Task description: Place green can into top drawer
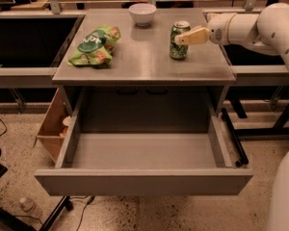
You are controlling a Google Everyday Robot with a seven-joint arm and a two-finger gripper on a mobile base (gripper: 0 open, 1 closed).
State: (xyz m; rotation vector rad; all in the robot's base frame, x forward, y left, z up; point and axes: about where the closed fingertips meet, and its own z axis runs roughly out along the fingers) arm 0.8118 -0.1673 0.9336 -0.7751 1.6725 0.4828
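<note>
End effector is above the table on the right side, tip in front of the upper left of the can, just below its rim. Only a tan wedge shows from this angle, so can't tell if it's released, clenched or grasping the can. White arm comes in from the right edge, roughly level.

Can is upright on the table, right of centre towards the front, silver top visible. Not in the drawer.

Drawer is pulled fully out below the table front, grey inside, nothing in it.

Bag, green and orange, lies on the left of the table, well apart from the can. White bowl sits at the back centre, near the can but not touching.
</note>
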